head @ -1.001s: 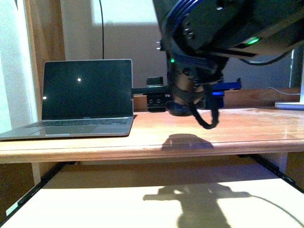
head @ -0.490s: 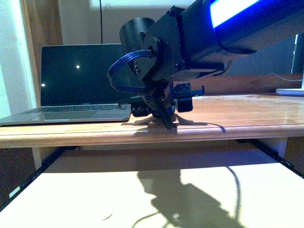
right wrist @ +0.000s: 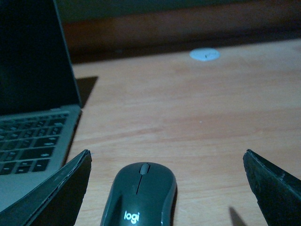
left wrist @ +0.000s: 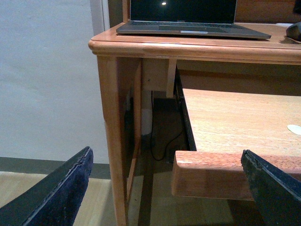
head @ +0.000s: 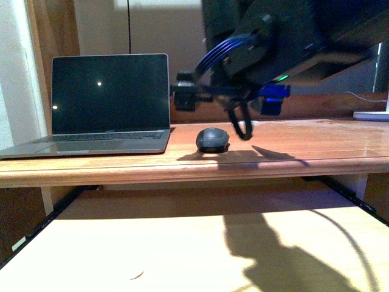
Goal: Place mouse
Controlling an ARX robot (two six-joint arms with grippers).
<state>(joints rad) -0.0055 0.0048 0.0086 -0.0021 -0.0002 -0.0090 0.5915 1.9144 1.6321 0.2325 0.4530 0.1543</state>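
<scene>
Left tool: fingers spread, empty, low beside the bench corner.
Mouse: flat on the bench, centre of the front frame, just right of the laptop.
Right tool: fingers wide apart above the mouse, not touching it.
Advice: rise straight, fingers wide, no nudge.

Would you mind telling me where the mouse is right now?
In the front view the mouse sits on the desk top, just right of the open laptop and apart from it. The open right gripper hangs just above it.
</scene>
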